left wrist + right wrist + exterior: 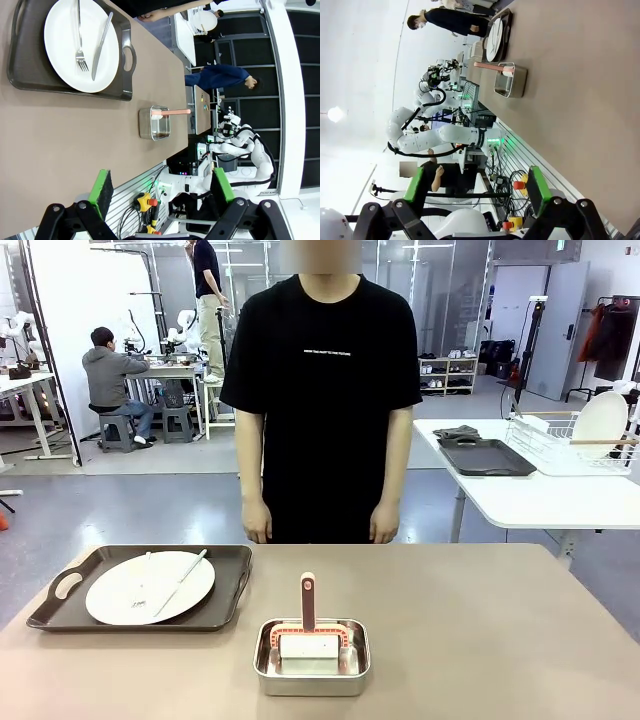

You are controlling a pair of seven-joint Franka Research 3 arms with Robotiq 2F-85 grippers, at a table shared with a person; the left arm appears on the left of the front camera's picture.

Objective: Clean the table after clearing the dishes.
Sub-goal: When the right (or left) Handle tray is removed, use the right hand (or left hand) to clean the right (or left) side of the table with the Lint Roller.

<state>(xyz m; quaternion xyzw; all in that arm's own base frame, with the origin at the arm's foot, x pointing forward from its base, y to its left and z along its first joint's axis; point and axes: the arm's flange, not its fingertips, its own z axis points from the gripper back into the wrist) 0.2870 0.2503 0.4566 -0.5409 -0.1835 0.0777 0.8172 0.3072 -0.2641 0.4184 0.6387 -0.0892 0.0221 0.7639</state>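
Left gripper [161,186] is seen wide open, nothing held, green pads apart, back at the near edge of the desk [480,640]. Right gripper [475,184] is likewise spread open and empty. One tray [60,615] is set at the far left corner of the desk, well apart from both grippers, long axis along the far edge. It is dark brown, rectangular, matte, with cut-out handles. A round flat white plate [120,595] is carried on it. A silver fork [80,35] and knife [101,45] are laid across the plate, running near-to-far, fork tines toward the near edge, knife slightly slanted. A small shiny rectangular steel pan [312,670] is placed mid-desk by the near edge. A pink-handled brush [308,600] sits in the pan, handle pointed at the ceiling.
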